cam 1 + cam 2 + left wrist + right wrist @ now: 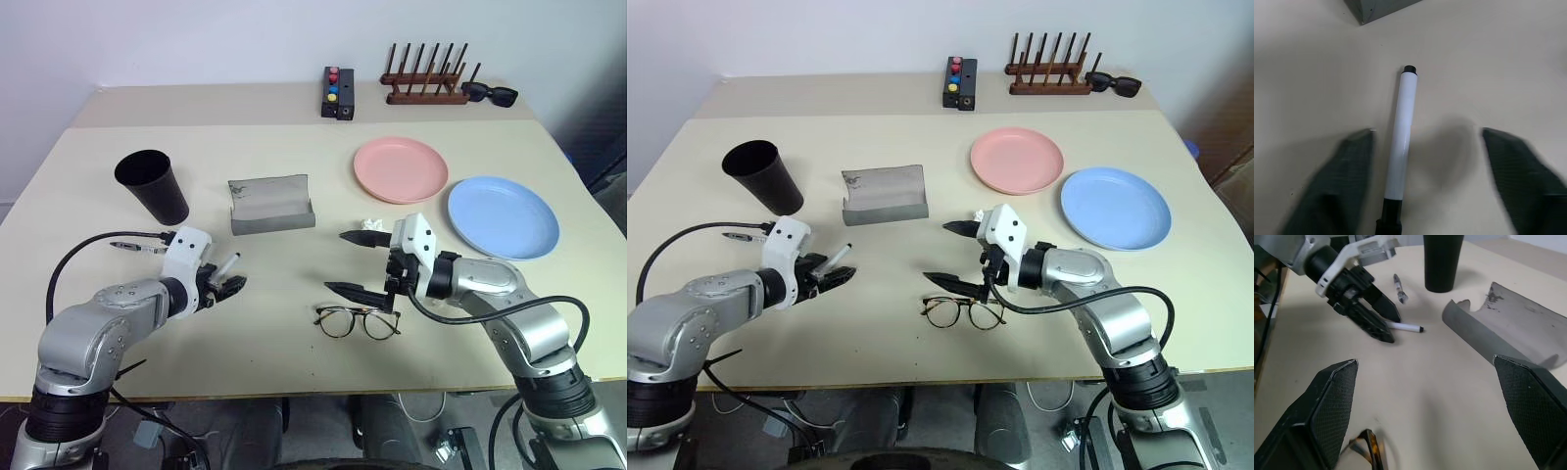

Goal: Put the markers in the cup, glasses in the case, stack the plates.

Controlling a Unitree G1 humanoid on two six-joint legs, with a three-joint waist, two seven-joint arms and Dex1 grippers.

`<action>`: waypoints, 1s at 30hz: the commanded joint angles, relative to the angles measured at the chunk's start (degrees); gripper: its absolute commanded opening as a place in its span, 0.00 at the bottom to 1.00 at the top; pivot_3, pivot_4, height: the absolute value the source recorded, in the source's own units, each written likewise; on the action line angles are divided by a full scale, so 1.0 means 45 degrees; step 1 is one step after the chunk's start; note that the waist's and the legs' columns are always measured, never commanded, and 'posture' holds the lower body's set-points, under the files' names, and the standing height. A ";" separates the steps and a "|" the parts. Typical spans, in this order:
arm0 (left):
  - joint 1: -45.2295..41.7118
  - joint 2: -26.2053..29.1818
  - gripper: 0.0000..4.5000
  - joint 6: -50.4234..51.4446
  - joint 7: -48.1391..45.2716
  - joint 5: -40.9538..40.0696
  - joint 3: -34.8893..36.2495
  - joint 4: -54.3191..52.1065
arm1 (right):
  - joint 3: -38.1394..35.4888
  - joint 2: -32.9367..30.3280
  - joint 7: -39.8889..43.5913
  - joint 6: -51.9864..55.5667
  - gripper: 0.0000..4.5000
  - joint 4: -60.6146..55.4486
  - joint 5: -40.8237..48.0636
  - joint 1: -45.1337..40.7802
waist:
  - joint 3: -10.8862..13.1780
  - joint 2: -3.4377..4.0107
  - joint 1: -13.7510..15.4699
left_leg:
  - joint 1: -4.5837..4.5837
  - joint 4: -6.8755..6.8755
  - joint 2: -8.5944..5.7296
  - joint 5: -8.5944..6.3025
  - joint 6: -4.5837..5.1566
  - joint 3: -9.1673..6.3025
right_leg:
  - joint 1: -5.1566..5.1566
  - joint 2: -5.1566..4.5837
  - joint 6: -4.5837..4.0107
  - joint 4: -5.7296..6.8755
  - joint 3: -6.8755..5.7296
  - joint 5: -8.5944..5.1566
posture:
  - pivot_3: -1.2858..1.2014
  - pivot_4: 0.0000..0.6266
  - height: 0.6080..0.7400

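A white-barrelled marker [1403,132] lies on the table between the fingers of my left gripper [223,286], which stand apart on either side of it without touching it. The thinner marker [137,247] lies to the left, near the black cup [155,186], which stands upright. My right gripper [343,261] hangs wide open well above the table, behind the wire-framed glasses [358,320], which lie near the table's front. The grey case [271,204] lies open at mid-table. The pink plate [400,168] and the blue plate [503,215] lie side by side on the right.
A small crumpled white scrap [370,224] lies behind my right gripper. At the far edge of the table are a black box with coloured buttons [339,91], a wooden peg rack [425,78] and black sunglasses [490,94].
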 commanded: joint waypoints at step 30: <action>-0.4119 -0.2276 0.00 -1.5716 0.1074 0.3685 0.4004 0.5965 | 0.1159 0.4385 -0.1730 -0.3066 1.00 0.2244 -0.1279 -0.1766 | -0.0009 -0.0016 -0.0009 | 0.0006 0.0012 -0.0006 0.0003 -0.0005 -0.0008 | 0.0011 0.0008 0.0039 -0.0002 -0.0008 0.0034 | 0.52 0.24 0.99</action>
